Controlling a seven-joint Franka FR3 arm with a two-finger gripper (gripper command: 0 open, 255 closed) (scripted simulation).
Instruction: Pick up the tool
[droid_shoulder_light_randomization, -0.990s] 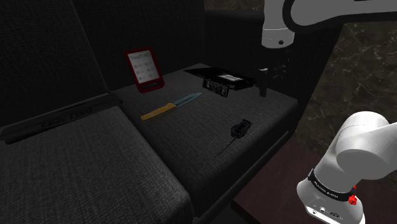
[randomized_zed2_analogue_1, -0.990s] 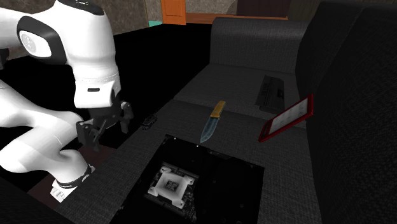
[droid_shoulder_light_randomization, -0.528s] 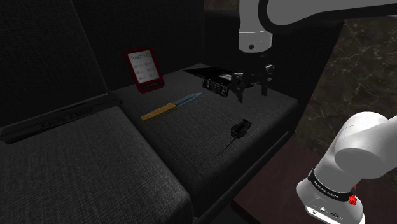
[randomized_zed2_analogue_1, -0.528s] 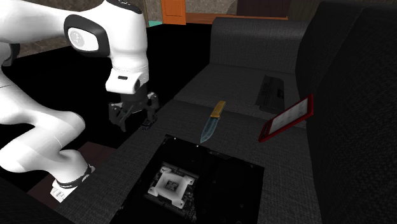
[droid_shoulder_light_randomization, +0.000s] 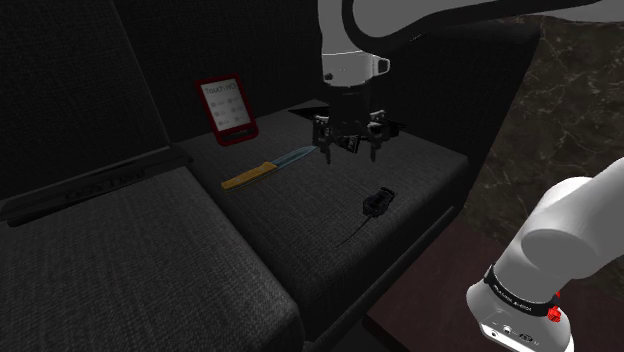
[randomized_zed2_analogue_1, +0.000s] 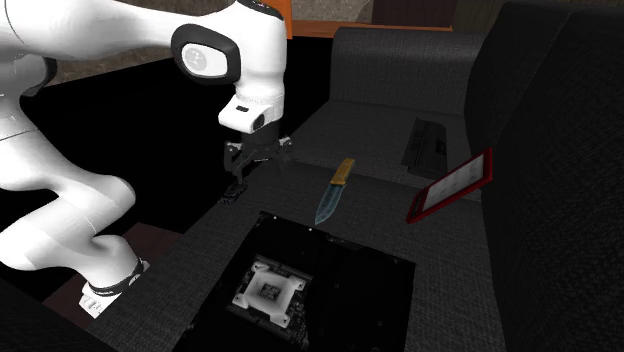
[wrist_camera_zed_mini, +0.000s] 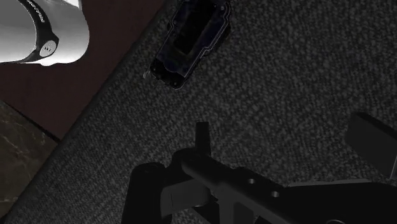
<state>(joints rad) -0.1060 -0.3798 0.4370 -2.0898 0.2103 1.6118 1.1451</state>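
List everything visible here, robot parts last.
knife: one, yellow handle, bluish blade, on the sofa seat
tablet-like panel: one, red-framed, leaning on the backrest
flat board: one, black with white square part, on the seat
small corded device: one, black, near the seat's front edge
long bar: one, dark, on the neighbouring cushion
sofa: one, dark fabric
side table: one, dark reddish-brown, beside the sofa
arm: one, white
jaws: black, open, above the seat near the small corded device

Knife with orange handle and bluish blade lies flat on the dark cushion
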